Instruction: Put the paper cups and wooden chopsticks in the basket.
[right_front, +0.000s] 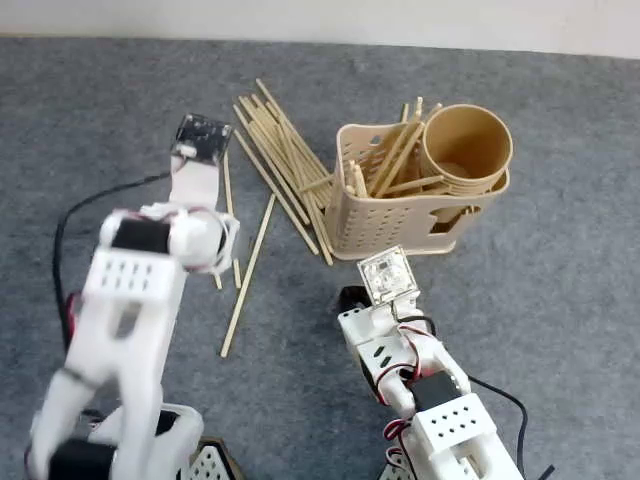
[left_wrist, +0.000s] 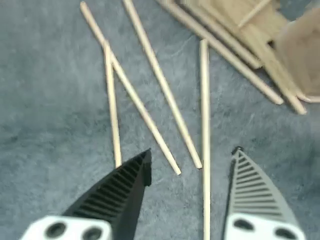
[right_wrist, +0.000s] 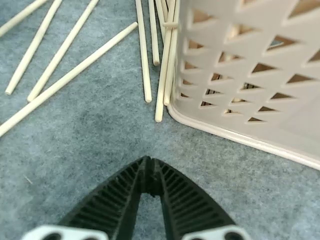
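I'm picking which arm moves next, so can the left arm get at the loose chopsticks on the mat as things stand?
Probably yes. The left end effector is open just above the loose chopsticks, with one lined up in its opening, and nothing lies over them.

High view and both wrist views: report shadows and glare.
High view: soft, even light, no glare on the basket. Right wrist view: a faint patch on the carpet near the basket's corner. Left wrist view: the loose chopsticks cast hardly any shadow.
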